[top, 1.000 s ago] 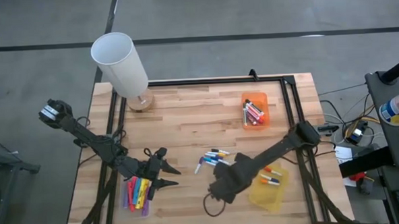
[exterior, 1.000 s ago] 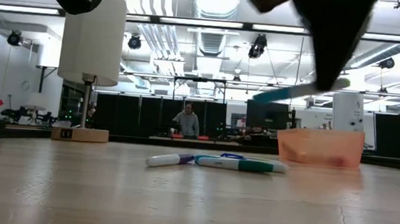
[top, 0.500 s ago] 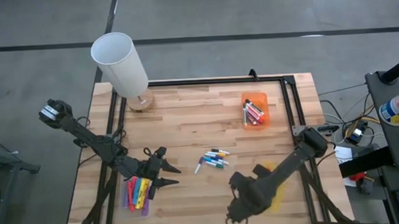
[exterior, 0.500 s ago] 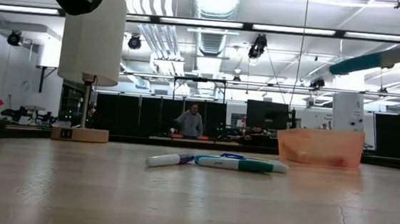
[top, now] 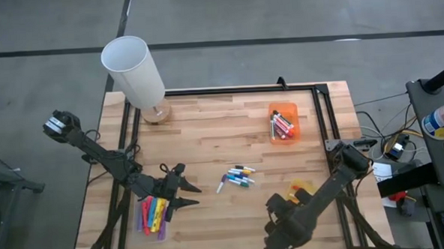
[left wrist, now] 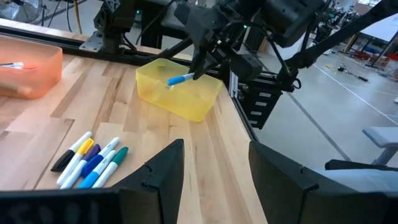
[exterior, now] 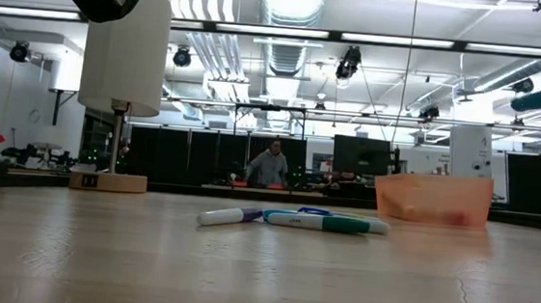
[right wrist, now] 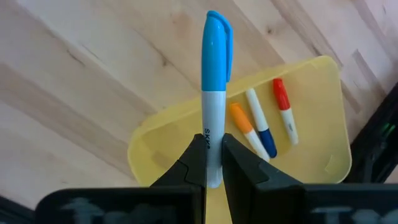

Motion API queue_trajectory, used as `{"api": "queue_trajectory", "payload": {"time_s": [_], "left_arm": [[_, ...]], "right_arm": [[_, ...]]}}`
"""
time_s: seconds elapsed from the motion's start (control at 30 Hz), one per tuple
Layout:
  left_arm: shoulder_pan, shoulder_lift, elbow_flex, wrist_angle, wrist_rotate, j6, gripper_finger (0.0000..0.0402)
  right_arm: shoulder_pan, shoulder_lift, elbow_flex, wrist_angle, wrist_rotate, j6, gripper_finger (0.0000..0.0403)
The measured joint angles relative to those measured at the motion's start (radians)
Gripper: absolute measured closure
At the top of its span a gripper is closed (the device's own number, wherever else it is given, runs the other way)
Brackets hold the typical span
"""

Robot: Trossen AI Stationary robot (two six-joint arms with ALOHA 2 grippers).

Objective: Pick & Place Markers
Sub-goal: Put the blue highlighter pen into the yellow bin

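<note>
Fingers of the right arm (right wrist: pixel 212 163) pinch a blue-capped marker (right wrist: pixel 214 93) by its white barrel, cap leading, above the yellow bin (right wrist: pixel 311 143), lined up for a drop. Left fingers (left wrist: pixel 211 165) wide, empty, waiting near the loose markers (top: pixel 236 177) mid-counter.

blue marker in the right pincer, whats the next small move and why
Probably lower it a little toward the yellow bin and then open. The right pincer is shut on the blue marker, hanging above the bin, which already holds three markers. The left pincer waits open, apart.
</note>
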Motion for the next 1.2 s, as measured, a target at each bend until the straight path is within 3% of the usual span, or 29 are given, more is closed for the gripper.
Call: {"api": "queue_trajectory", "payload": {"time_s": [0.53,0.9,1.2], "left_arm": [[0.0,0.0,0.0,0.007,-0.002,0.005,0.0227],[0.0,0.0,0.0,0.008,-0.047,0.011,0.0227],[0.0,0.0,0.0,0.008,-0.047,0.006,0.0227]], "right_arm": [[0.009,0.0,-0.057,0.007,-0.073,0.002,0.038],[0.097,0.0,-0.087,0.011,-0.118,0.178,0.038],[0.105,0.0,-0.179,0.076,-0.15,0.16,0.038]]}}
